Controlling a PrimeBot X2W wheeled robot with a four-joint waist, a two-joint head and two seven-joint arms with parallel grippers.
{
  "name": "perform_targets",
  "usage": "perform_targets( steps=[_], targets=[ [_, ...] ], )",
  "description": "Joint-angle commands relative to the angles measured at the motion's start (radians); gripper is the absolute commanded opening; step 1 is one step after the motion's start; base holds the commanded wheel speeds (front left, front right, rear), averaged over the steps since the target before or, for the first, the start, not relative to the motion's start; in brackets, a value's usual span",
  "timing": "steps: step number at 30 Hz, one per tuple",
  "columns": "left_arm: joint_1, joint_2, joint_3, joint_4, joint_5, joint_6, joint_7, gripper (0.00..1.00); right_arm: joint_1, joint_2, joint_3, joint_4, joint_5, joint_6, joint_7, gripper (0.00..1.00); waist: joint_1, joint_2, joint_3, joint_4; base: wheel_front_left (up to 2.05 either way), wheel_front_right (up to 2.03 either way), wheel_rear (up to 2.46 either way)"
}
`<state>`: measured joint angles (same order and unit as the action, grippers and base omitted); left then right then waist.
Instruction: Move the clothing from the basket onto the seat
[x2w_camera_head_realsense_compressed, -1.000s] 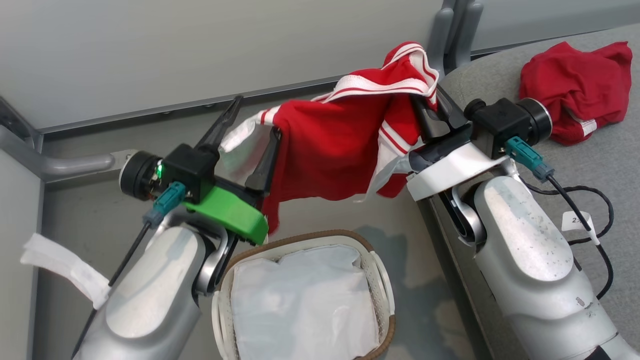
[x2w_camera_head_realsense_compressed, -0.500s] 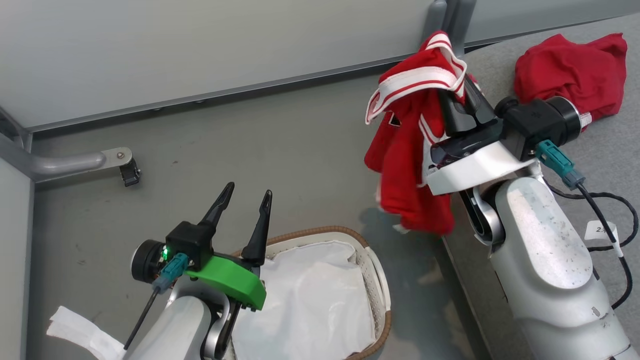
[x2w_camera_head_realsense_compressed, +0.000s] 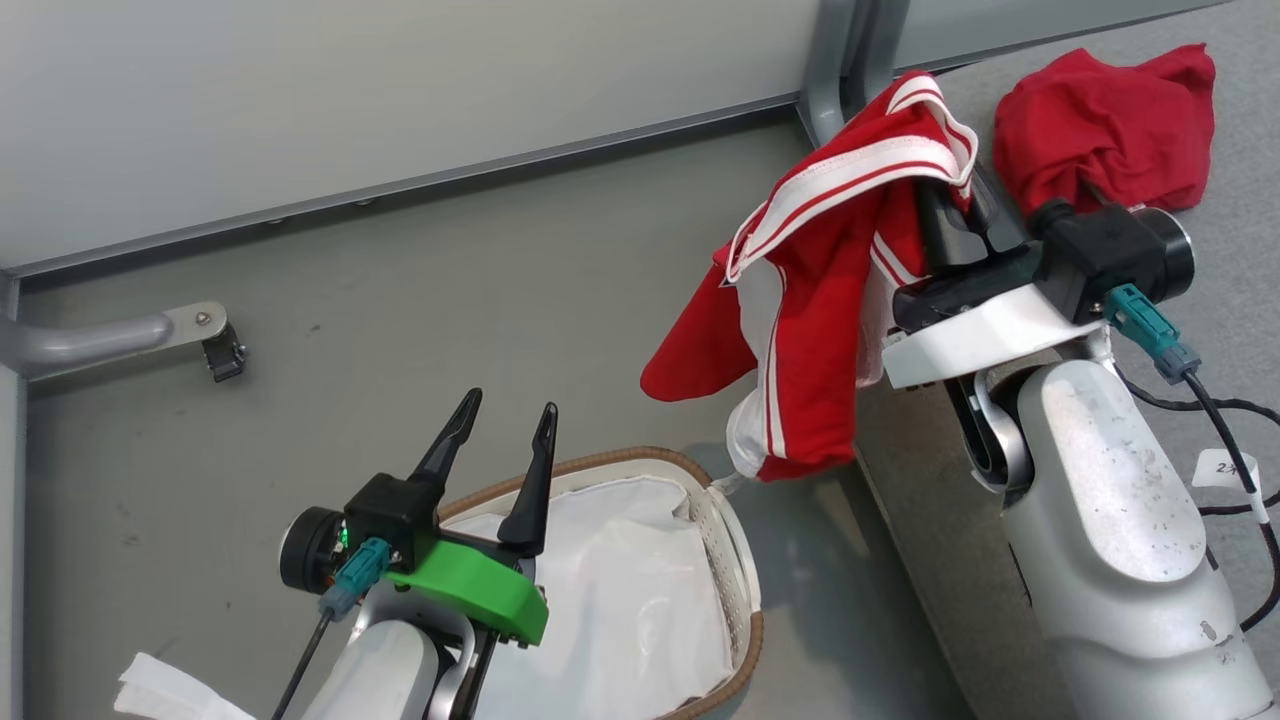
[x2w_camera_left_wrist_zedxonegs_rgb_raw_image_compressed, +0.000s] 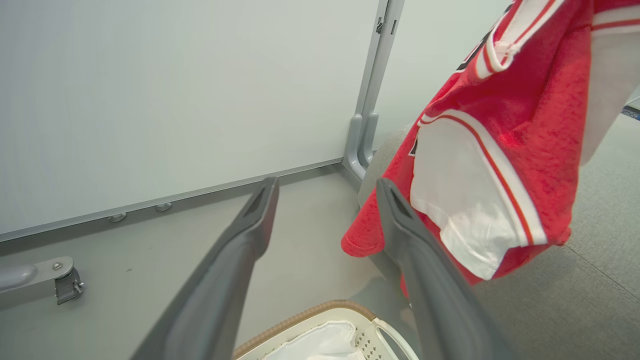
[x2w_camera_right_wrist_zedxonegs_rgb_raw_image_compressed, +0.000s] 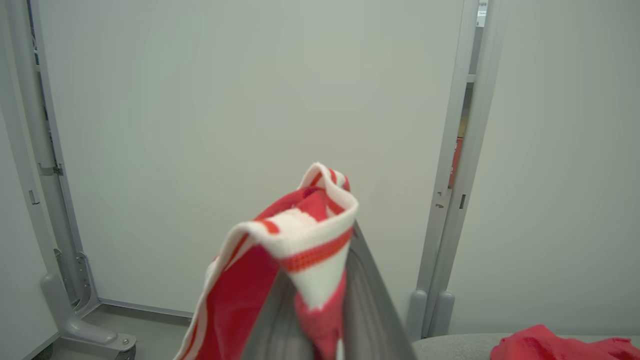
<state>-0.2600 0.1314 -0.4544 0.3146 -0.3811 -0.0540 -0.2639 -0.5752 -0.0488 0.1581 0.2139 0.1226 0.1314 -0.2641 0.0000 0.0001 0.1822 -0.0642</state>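
The red-and-white garment (x2w_camera_head_realsense_compressed: 810, 330) is hanging from the right gripper (x2w_camera_head_realsense_compressed: 962, 215) alone, clamped on its trim at the edge of the seat (x2w_camera_head_realsense_compressed: 1240, 270). The left gripper (x2w_camera_head_realsense_compressed: 508, 405), having let go, is hovering spread apart over the basket (x2w_camera_head_realsense_compressed: 600, 458). Probably only the carry over the seat and the drop are remaining.

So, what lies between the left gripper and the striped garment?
Bare grey floor, seen in the head view, between the left gripper and the hanging striped garment; nothing else.
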Motion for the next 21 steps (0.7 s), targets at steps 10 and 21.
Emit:
perform_targets(
  steps=[10, 21],
  targets=[
    [-0.03, 0.002, 0.032, 0.002, 0.063, -0.031, -0.001, 1.0, -0.033, -0.003, -0.038, -0.052, 0.003, -0.001, 0.0, 0.0, 0.0, -0.0001, 0.1, -0.2, 0.0, 0.0, 0.0],
    [-0.074, 0.021, 0.01, 0.028, 0.098, -0.052, 0.0, 1.0, -0.016, -0.002, -0.087, -0.072, 0.029, -0.001, 0.0, 0.0, 0.0, -0.0001, 0.162, -0.386, 0.0, 0.0, 0.0]
  ],
)
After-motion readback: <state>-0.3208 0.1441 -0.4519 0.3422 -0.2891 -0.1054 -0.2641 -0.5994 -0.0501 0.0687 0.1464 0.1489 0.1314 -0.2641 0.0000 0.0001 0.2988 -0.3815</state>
